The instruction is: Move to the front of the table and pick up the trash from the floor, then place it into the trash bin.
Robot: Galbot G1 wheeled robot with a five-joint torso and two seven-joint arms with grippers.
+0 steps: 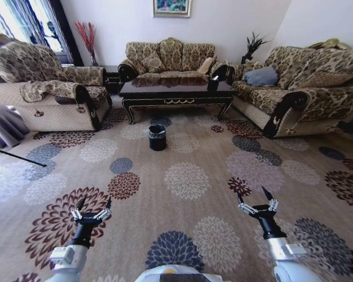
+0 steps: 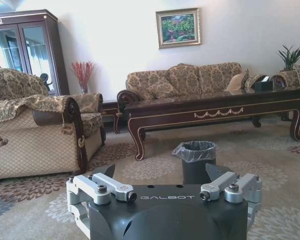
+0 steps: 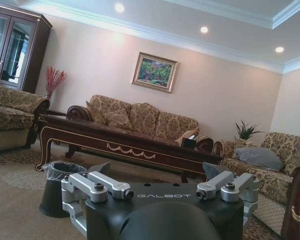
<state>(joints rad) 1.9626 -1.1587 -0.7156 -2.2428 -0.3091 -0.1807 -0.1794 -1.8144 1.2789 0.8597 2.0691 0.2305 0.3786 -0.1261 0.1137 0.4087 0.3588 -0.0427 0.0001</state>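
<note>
The dark brown table (image 1: 175,94) stands far ahead in front of the back sofa, also seen as the table (image 2: 215,106) and the table (image 3: 125,146). The black trash bin (image 1: 157,137) sits on the carpet just before it; its liner shows on the trash bin (image 2: 195,159) and the trash bin (image 3: 57,186). I cannot make out the trash on the patterned carpet. My left gripper (image 1: 95,204) and right gripper (image 1: 253,195) hover low over the carpet close to me, both open and empty. Each wrist view shows its own open fingers: left gripper (image 2: 160,172), right gripper (image 3: 155,171).
An armchair (image 1: 47,94) stands to the left, a long sofa (image 1: 300,88) to the right, and another sofa (image 1: 170,59) behind the table. A thin dark rod (image 1: 15,155) lies on the floor at left. Wide flowered carpet (image 1: 188,176) stretches between me and the bin.
</note>
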